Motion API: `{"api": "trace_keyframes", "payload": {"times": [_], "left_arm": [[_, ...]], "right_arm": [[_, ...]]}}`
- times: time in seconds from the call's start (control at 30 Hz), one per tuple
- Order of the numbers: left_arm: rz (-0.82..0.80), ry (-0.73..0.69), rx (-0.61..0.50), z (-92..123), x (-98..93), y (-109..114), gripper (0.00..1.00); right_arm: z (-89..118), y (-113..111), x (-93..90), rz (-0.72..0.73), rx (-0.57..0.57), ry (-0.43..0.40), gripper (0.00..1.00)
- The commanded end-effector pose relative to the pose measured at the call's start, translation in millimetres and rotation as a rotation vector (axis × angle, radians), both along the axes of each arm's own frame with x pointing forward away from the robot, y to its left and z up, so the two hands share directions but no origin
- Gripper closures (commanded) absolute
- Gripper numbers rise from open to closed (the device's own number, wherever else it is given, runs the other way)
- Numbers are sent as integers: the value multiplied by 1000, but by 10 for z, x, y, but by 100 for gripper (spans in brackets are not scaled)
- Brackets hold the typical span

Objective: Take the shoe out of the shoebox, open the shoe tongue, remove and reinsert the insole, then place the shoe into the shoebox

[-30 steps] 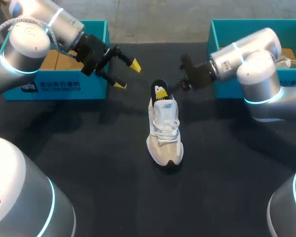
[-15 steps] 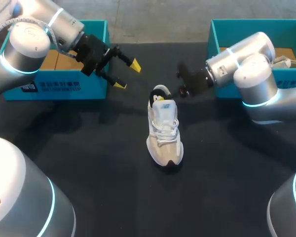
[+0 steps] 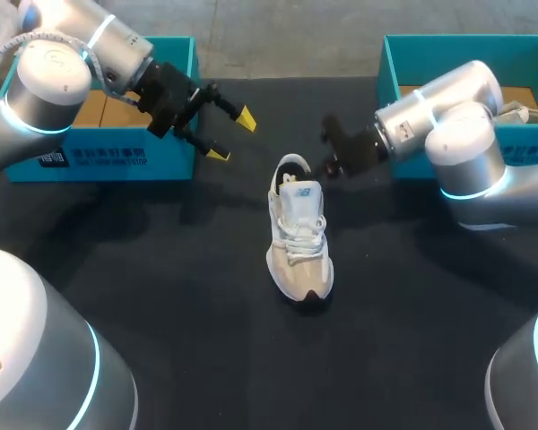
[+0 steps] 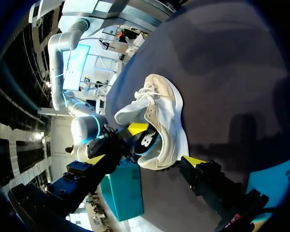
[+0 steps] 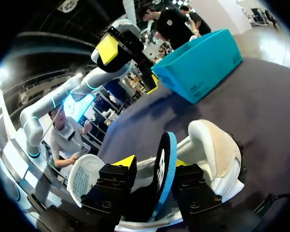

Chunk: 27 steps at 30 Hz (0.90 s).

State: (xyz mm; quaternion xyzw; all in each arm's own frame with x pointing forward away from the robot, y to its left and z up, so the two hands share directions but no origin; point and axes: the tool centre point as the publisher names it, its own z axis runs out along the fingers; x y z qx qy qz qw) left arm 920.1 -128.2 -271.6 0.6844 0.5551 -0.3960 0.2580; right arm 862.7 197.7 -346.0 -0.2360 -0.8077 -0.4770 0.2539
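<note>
Shoe (image 3: 298,228) job: which gripper is on it, and how does it stand?

— The right gripper (image 5: 152,162), just at the heel. The insole (image 5: 163,166) stands on edge between its fingers (image 5: 125,162), close against one and, as far as I can judge, with a gap to the other. So I read it as parted, not clamped.

And outward from there?

— The insole's lower end is down in the heel opening. The shoe stands upright on the black table (image 3: 179,269), about mid-table, outside both boxes. Its long axis runs away from the robot: heel at the far end by the gripper, toe at the near end. Seating the insole would, I think, mean pushing from the heel down toward the toe, along that axis.

The other arm?

— The left gripper (image 3: 231,134) hangs wide open, holding nothing. It is well apart from the shoe, off to the left of its heel and near the left shoebox (image 3: 166,163). The right arm is clearly nearer. The right shoebox (image 3: 421,54) lies to the shoe's right, under that arm.

Any writing?

— A small logo on the tongue (image 3: 298,193), a white mark on the insole and dark print on the left shoebox's side. I leave them unread.
</note>
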Motion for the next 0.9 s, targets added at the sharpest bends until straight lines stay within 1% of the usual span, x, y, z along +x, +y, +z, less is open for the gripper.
{"api": "trace_keyframes", "payload": {"times": [0.03,0.27,0.57,0.83,0.9], "left_arm": [[2,-3,2,2,-12,0,0],[2,-3,2,2,-12,0,0],[2,-3,2,2,-12,0,0],[2,-3,2,2,-12,0,0],[2,-3,2,2,-12,0,0]], "right_arm": [[93,-19,-6,-1,-14,-10,59],[160,-78,3,-7,-29,-28,58],[117,-207,23,-35,-51,-25,59],[123,-209,44,-32,-66,-31,63],[119,-226,59,-37,-72,-31,66]]}}
